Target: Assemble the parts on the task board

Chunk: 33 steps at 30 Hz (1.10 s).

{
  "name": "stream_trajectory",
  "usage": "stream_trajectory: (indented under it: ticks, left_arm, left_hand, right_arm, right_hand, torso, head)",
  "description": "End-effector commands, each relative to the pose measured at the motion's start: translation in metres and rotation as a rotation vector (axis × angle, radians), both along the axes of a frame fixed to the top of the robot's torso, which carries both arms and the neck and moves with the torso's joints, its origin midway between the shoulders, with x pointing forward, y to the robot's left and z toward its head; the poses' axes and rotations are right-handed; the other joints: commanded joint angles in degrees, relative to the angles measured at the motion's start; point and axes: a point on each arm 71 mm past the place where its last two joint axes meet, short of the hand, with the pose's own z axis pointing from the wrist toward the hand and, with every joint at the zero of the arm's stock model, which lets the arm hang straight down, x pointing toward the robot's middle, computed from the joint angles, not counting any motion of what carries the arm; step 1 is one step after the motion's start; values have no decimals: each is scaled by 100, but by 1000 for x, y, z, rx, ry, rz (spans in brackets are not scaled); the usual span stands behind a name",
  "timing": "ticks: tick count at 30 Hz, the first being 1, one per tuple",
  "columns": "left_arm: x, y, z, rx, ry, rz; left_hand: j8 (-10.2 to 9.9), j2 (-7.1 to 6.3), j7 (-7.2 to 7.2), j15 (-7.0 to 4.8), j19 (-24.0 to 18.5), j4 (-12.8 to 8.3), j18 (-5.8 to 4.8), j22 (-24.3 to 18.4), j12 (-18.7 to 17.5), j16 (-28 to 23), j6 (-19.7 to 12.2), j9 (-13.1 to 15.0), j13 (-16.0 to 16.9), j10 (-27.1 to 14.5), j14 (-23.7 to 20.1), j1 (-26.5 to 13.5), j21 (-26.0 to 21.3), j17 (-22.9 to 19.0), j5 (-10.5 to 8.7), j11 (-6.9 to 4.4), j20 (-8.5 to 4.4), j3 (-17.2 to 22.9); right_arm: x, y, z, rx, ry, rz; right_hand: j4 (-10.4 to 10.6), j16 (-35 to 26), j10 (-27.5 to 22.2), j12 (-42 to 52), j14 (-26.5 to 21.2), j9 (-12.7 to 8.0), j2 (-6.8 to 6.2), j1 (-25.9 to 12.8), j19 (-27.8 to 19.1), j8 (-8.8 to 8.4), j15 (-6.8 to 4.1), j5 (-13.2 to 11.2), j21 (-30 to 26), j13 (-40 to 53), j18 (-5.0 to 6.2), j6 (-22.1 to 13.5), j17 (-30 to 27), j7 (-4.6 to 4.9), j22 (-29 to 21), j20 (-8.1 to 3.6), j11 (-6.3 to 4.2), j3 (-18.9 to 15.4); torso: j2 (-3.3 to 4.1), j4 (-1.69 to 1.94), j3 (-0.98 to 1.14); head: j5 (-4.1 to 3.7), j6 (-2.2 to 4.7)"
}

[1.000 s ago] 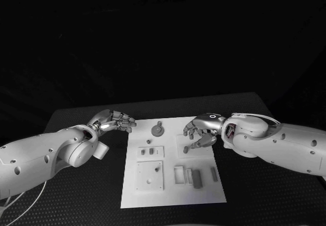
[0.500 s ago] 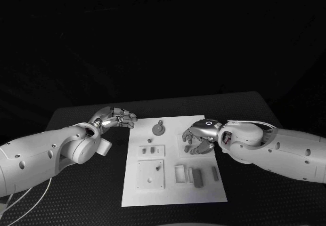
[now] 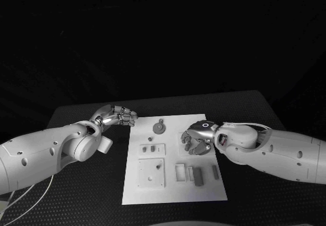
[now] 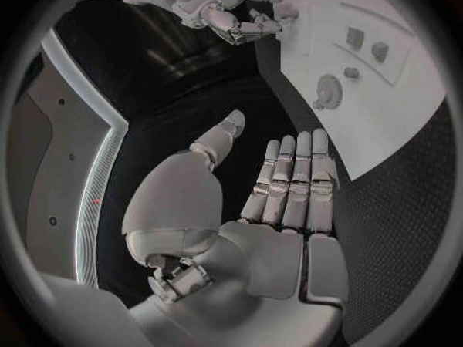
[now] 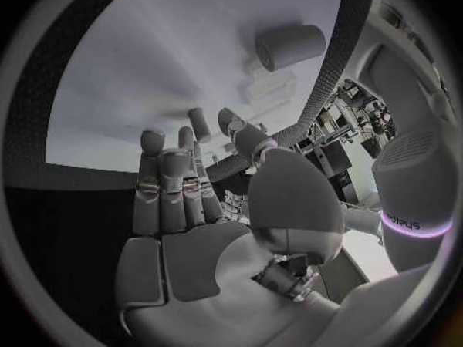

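The white task board (image 3: 173, 190) lies in the middle of the table. On it are a round grey part (image 3: 159, 127), a small peg (image 3: 149, 140), a square plate (image 3: 150, 173) and a few upright grey parts (image 3: 197, 177). My right hand (image 3: 197, 139) hangs low over the board's right side, fingers pointing down at it and holding nothing. In the right wrist view its fingertips (image 5: 197, 123) reach toward a grey cylinder (image 5: 289, 46) on the board (image 5: 145, 69). My left hand (image 3: 117, 116) hovers off the board's far left corner, fingers straight (image 4: 294, 181) and empty.
Black table (image 3: 81, 197) surrounds the board on all sides. The left wrist view shows the board (image 4: 405, 92) beyond the fingers and my right hand (image 4: 222, 11) above it.
My right hand has come down and toward the near side over the board's right part, covering a small peg that showed beside it before. The left hand has barely moved.
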Motion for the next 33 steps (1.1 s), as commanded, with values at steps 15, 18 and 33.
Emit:
stream_trajectory:
  ticks: [15,18,33]
  left_arm:
    - [1,-4,2,-19,-13,-12]
    - [0,-4,2,-20,-12,-15]
    - [0,-4,2,-27,-5,-27]
  left_hand:
    - [21,49,50,13,9,10,63,-22,27,17,14,14,-25,35,26,-32,30,-31,-6,56,41,32]
    - [22,47,51,13,8,8,63,-24,28,17,15,15,-27,38,26,-32,30,-33,-6,57,41,31]
    - [27,38,59,14,5,6,66,-32,25,15,14,16,-40,46,22,-46,28,-47,-6,59,46,20]
  right_arm:
    - [1,8,-3,-27,-27,27]
    - [0,8,-4,-29,-28,30]
    - [1,10,-4,-43,-54,36]
  right_hand:
    - [-24,-21,367,196,93,-7,408,158,64,217,-125,12,-25,-57,83,453,-12,-42,92,-38,-118,1]
    - [-24,-23,418,230,104,-5,464,165,72,247,-147,14,-27,-43,83,515,-13,-70,93,-41,-142,-11]
    - [-40,-36,549,327,140,-3,755,258,89,327,-215,19,-38,12,83,699,-13,-156,100,-65,-211,-7]
  torso:
    - [-1,0,0]
    - [-1,1,1]
    - [-2,0,0]
  head:
    - [-1,-43]
    - [0,-49]
    - [-7,-73]
